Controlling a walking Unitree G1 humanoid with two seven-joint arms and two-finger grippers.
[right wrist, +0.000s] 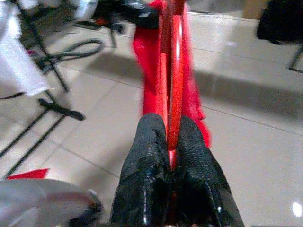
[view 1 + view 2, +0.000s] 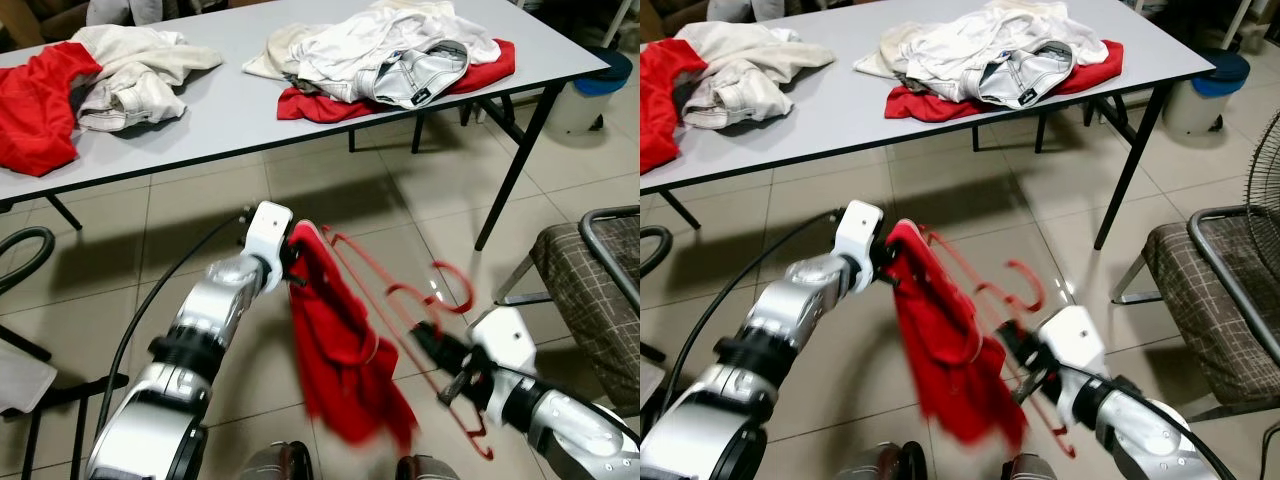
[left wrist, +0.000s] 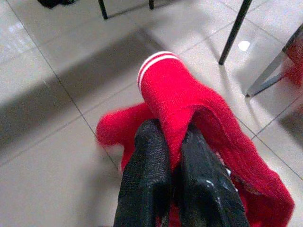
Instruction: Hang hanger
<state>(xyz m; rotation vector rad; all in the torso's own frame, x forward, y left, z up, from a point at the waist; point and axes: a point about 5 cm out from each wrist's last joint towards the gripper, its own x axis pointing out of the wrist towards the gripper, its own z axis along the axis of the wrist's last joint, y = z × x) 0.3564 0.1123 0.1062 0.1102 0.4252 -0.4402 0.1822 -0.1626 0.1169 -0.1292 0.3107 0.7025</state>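
A grey counter (image 2: 330, 130) heaped with red and white clothes (image 2: 385, 55) stood beyond the robot. Over the tiled floor (image 2: 200, 230) hung a red garment (image 2: 345, 350), its upper edge pinched in the closed left hand (image 2: 293, 262). The red hanger (image 2: 400, 320) slanted long-ways from that hand down to the right hand (image 2: 440, 372), clamped shut on its frame, hook pointing up toward the counter.

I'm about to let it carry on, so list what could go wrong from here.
1. The red garment hangs from the left gripper, not yet on the red hanger, and may slide to the floor.
2. The right gripper pinches only the thin hanger frame, which could twist or slip.
3. The left gripper clamps only a fold of cloth, so pulling might drag the garment off.
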